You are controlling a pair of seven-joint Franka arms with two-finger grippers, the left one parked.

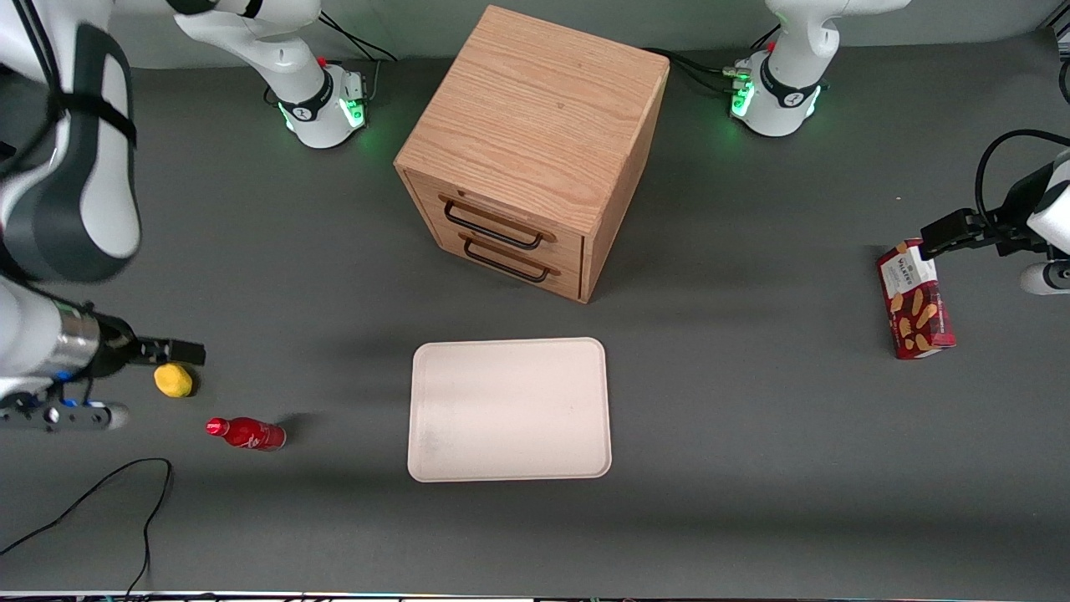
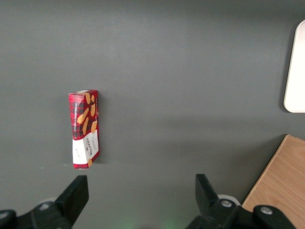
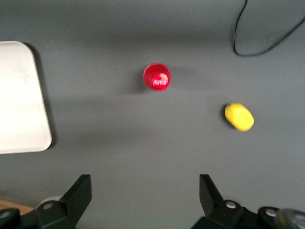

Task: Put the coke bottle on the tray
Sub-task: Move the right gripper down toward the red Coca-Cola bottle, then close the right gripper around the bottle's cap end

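Observation:
The coke bottle (image 1: 247, 433) is small, shiny and red, and rests on the grey table toward the working arm's end, apart from the tray. In the right wrist view the bottle (image 3: 157, 77) shows end-on as a red disc with white lettering. The cream-white tray (image 1: 510, 410) lies flat in front of the wooden cabinet and holds nothing; its corner shows in the right wrist view (image 3: 21, 105). My right gripper (image 1: 185, 352) hangs above the table, off to one side of the yellow lump and farther from the front camera than the bottle. In the wrist view the gripper (image 3: 145, 191) is open and empty.
A yellow lemon-like lump (image 1: 173, 380) lies beside the bottle, also in the right wrist view (image 3: 238, 117). A wooden drawer cabinet (image 1: 531, 150) stands mid-table. A red biscuit box (image 1: 915, 299) lies toward the parked arm's end. A black cable (image 1: 109, 493) trails near the table's front edge.

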